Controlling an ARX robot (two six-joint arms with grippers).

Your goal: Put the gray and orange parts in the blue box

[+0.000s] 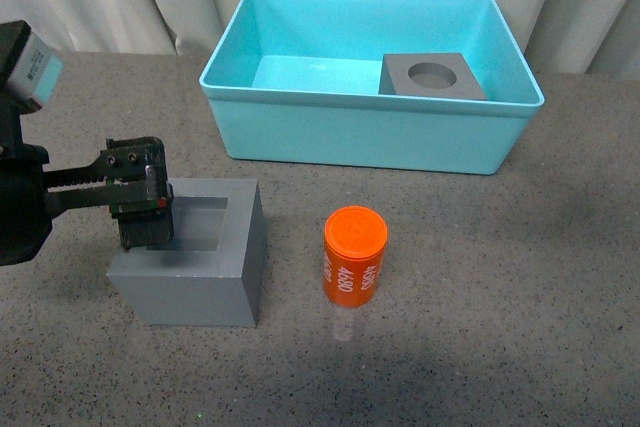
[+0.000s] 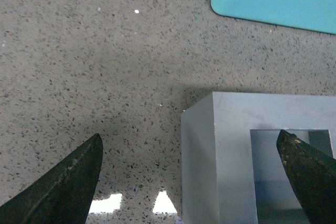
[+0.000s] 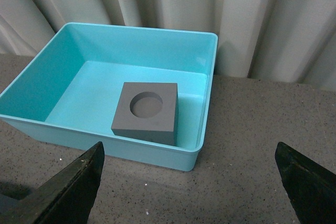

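Left gripper (image 1: 143,209) straddles the left wall of the square-recess cube (image 1: 205,277) on the worktop (image 1: 500,297). The cylinder (image 1: 354,255) stands right of the gripper, apart from that cube. The box (image 1: 370,137) lies beyond the gripper, with the round-recess cube (image 1: 433,75) in its right end.

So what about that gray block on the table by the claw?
The gray block is a matte, foam-like cube with a square recess in its top. It sits upright on the speckled table, in front of the blue box and left of the orange cylinder, apart from both. The left claw is open, straddling its left wall; contact is unclear.
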